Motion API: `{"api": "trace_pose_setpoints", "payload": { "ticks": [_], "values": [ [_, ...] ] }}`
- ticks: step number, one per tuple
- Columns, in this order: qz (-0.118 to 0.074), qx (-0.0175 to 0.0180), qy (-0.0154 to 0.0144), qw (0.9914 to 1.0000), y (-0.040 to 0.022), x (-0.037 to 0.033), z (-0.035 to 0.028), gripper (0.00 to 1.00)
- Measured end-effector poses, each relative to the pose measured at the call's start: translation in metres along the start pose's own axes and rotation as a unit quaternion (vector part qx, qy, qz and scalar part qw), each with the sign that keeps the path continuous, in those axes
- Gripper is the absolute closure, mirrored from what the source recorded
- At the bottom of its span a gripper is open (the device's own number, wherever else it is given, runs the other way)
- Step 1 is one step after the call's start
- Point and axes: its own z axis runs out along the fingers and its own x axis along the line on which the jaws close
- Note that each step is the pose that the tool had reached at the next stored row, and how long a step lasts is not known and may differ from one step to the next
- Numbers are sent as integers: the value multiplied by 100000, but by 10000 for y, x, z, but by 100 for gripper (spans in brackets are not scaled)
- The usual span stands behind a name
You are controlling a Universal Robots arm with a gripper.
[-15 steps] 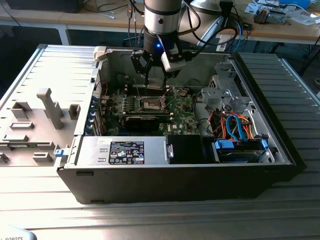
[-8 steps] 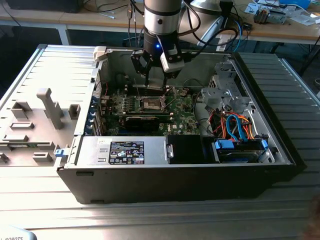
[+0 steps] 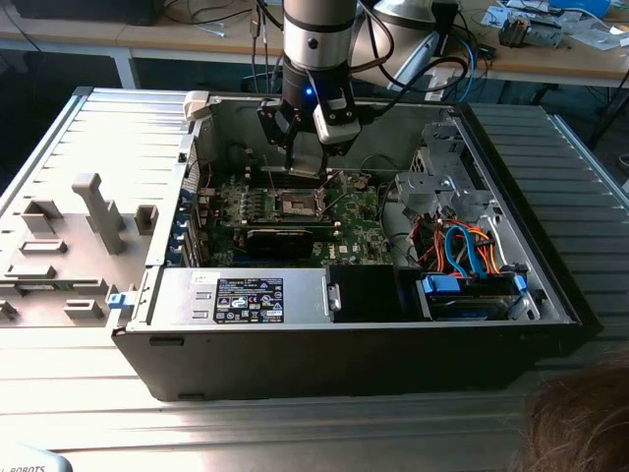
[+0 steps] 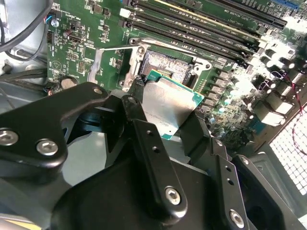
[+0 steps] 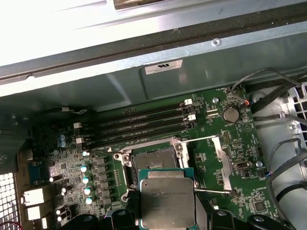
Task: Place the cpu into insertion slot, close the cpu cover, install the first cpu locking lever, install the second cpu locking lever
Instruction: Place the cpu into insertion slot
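Black gripper (image 4: 164, 114) fingers (image 4: 144, 139) clamped the cpu (image 4: 165, 103) by its edges, holding it close over the open insertion slot (image 4: 168, 64), not seated in it. From the exterior view's left lay a grey fixture plate (image 3: 59, 246), then the opened computer case (image 3: 324, 344) with its green board (image 3: 359, 221), then blue and orange cables (image 3: 462, 246). Beside the slot, the cpu cover (image 5: 221, 155) stood swung aside.

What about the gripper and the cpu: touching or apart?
Touching. In the second wrist view the gripper has its fingers pressed on opposite edges of the cpu.
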Motion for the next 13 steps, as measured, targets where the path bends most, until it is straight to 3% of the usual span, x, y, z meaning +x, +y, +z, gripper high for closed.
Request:
{"api": "trace_pose_setpoints", "payload": {
  "ticks": [13],
  "values": [
    [1015, -16, -91, 99995, -1, 0, 10, 45]
  ]
}}
